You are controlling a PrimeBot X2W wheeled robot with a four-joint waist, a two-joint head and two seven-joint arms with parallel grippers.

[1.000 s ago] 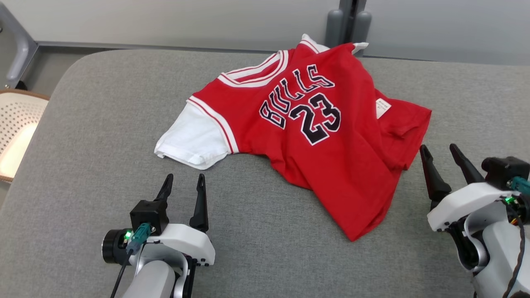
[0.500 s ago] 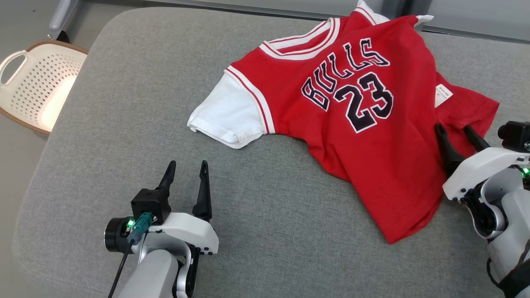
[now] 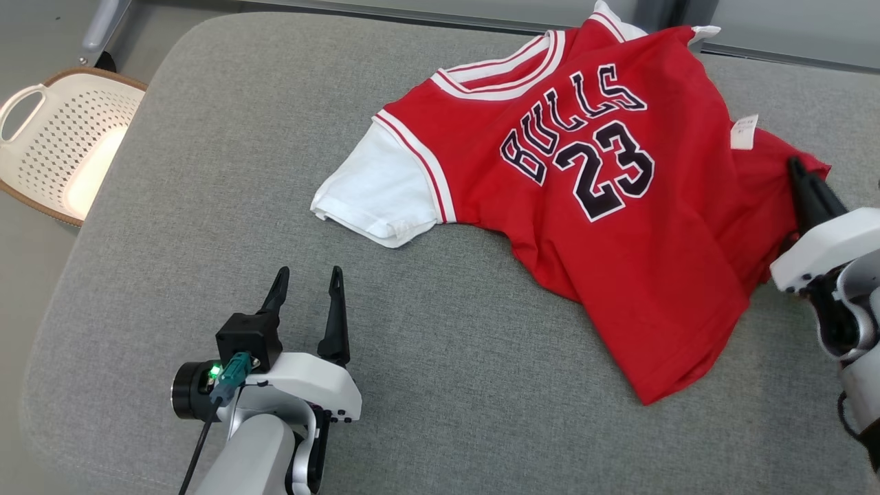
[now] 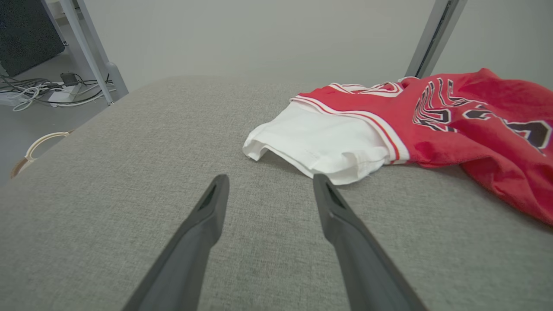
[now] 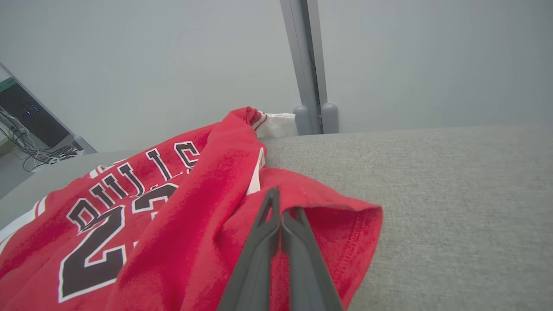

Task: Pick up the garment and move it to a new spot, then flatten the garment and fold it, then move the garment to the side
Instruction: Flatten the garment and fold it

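A wide grey woven-fabric cushion (image 3: 206, 206) is filling the workspace, with a pale wall and a metal post behind it and a cream perforated plastic basket (image 3: 41, 137) sitting on the floor off its left edge. The red cotton jersey (image 3: 619, 227), printed with black lettering and a number, is lying crumpled across the far right part of the cushion, its white short sleeve (image 3: 364, 192) pointing toward the middle.

Half a second ago the right gripper (image 3: 801, 172) was standing with its fingers spread over the jersey's right-hand edge. Now those fingers are pressing together and pinching a fold of red cloth near the hem (image 5: 283, 205), and the fabric around them is bunching up, carrying the small white care label (image 3: 744, 132) further away from the robot.

The left gripper (image 3: 307, 275) is hovering over bare cushion with its jaws spread, near the white sleeve but apart from it.

The grip appears to be made, so lifting the jersey toward a new spot is likely coming next; flattening and folding are not yet begun.
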